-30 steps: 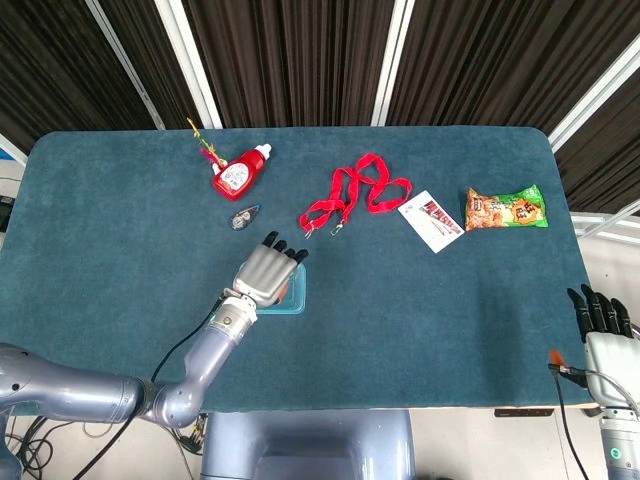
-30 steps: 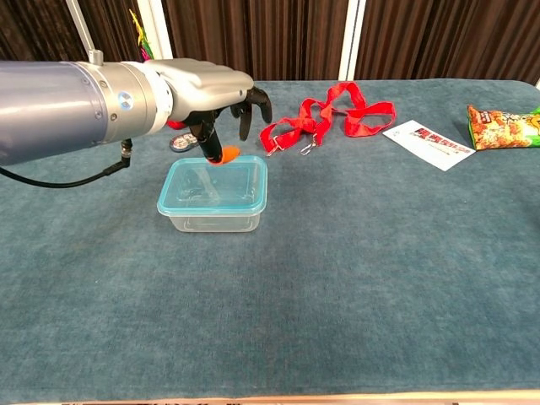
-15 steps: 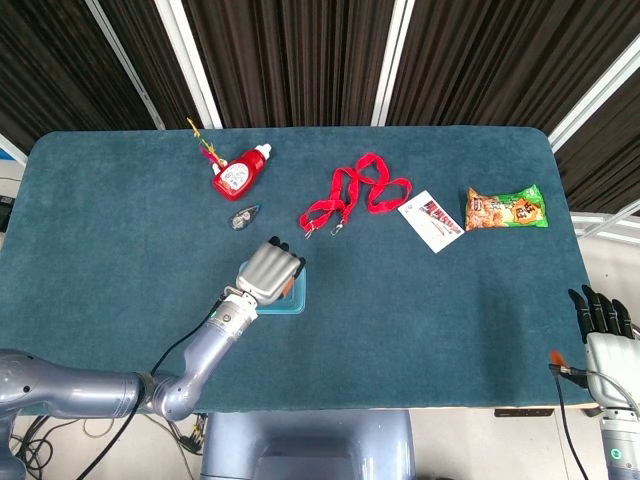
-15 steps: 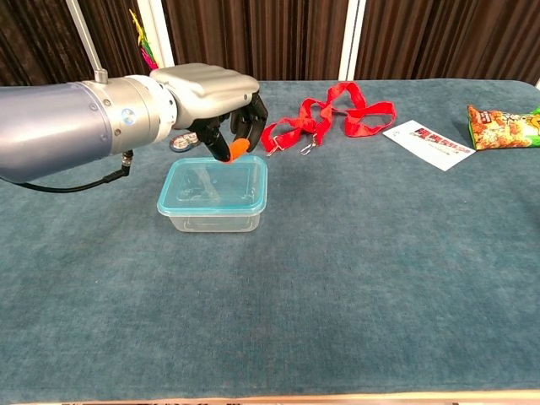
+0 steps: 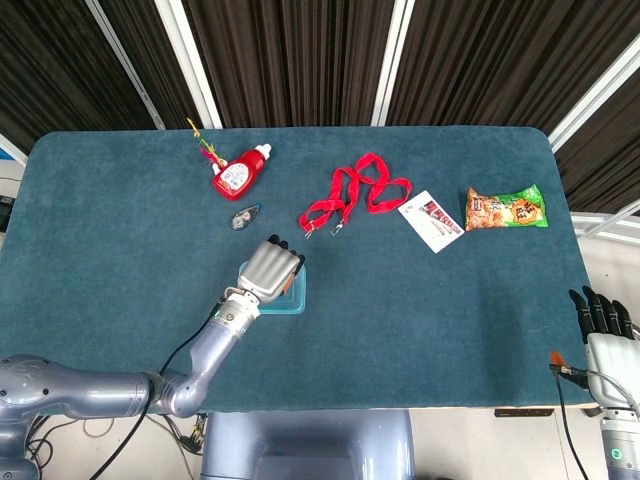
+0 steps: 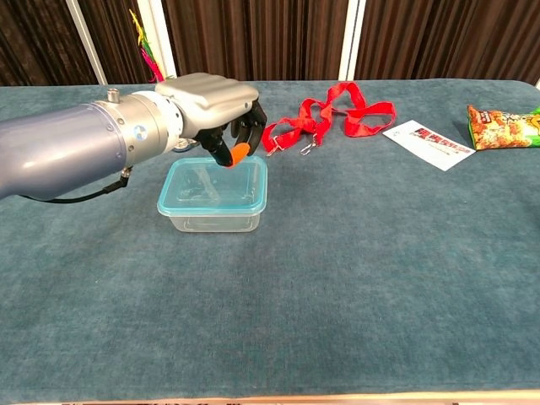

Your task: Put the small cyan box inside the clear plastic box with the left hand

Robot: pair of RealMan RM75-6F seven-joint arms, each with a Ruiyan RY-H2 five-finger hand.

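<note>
Dark slatted panels back a teal felt-covered table [image 5: 120,220], and I have my left hand [image 6: 211,105] hanging just above the far rim of the clear plastic box with a cyan rim [image 6: 214,196]. From the chest view its fingers are curled downward over the box, with an orange-tipped finger [image 6: 240,152] pointing at the far edge; I can see nothing pinched in them. The head view only gives me the back of the hand [image 5: 270,272], which covers most of the box [image 5: 296,296].

The small cyan box itself I cannot pick out in either view. The clear box looks to hold only faint reflections, though something pale and see-through could hide there, so I cannot tell whether it is already inside. My judgement is that the task is at its very end, or else the cyan box is hidden from me; what is left is confirming that and lifting the hand clear.

My right hand [image 5: 604,325] sits off the table's near right corner, fingers straight, holding nothing.

Elsewhere lie a red lanyard [image 6: 331,115], a white printed card [image 6: 431,143], an orange and green snack packet [image 6: 504,125] and a red squeeze bottle [image 5: 238,174].
</note>
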